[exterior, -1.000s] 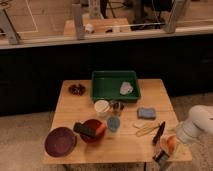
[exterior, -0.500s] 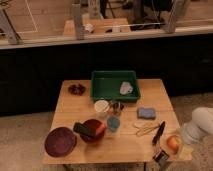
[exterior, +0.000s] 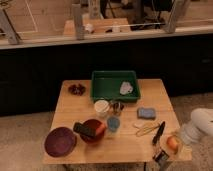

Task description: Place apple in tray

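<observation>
Since a second ago, the white arm [exterior: 199, 127] has shifted slightly toward the right edge, and we see more of the apple [exterior: 172, 143]; everything else on the table [exterior: 70, 112] lies as before. At the front left corner sits a round maroon plate [exterior: 60, 141]. Near the back left corner lies a small dark object [exterior: 76, 89]. A dark red bowl [exterior: 92, 131] stands near the front edge, with a white cup [exterior: 102, 107] behind it. The green tray [exterior: 115, 85] rests against the back edge, holding a pale crumpled item [exterior: 126, 88]. A blue sponge [exterior: 146, 113] lies toward the right edge. The apple sits at the front right corner, well apart from the tray. The gripper [exterior: 161, 156] hangs just beside it at the front edge; we cannot tell whether it grasps the apple or stands released.
</observation>
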You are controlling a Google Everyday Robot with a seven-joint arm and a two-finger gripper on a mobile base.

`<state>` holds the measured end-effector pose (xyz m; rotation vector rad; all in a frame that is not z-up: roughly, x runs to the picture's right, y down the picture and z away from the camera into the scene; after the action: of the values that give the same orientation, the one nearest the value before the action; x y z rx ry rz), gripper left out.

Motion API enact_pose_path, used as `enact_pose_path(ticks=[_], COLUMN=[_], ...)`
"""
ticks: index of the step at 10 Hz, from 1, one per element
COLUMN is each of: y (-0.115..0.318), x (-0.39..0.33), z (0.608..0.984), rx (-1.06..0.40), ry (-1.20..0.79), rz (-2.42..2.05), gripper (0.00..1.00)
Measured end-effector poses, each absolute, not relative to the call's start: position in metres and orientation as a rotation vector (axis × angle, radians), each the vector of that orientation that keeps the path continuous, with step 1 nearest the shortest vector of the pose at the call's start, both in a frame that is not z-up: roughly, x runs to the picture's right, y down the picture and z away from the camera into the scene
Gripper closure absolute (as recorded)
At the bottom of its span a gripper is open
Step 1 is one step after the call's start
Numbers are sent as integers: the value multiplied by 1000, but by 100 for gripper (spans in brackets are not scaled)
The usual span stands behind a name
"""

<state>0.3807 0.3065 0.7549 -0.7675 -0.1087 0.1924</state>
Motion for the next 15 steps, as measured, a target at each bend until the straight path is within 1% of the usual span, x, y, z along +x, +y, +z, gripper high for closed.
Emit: enact_pose_path(ticks=[1, 2, 3, 4, 5, 7, 8, 9, 11, 12, 13, 15], y=[306, 305, 306, 306, 304, 282, 268, 243, 180, 161, 150, 152], x=[380, 379, 379, 379, 378, 374, 371, 365, 352, 347, 340, 346], z=[758, 760, 761, 761, 761, 753, 748, 744, 735, 736, 738, 736], rx=[-766, -761, -763, -763, -760, -723, -711, -685, -628, -619, -615, -621], ry=[-106, -105, -101, -100, -102, -136, -139, -137, -135, -129, -130, -120], rz=[190, 188, 186, 184, 187, 209, 206, 209, 235, 250, 256, 261], gripper=[34, 41, 51, 64, 72, 94, 98, 100, 100, 100, 100, 100])
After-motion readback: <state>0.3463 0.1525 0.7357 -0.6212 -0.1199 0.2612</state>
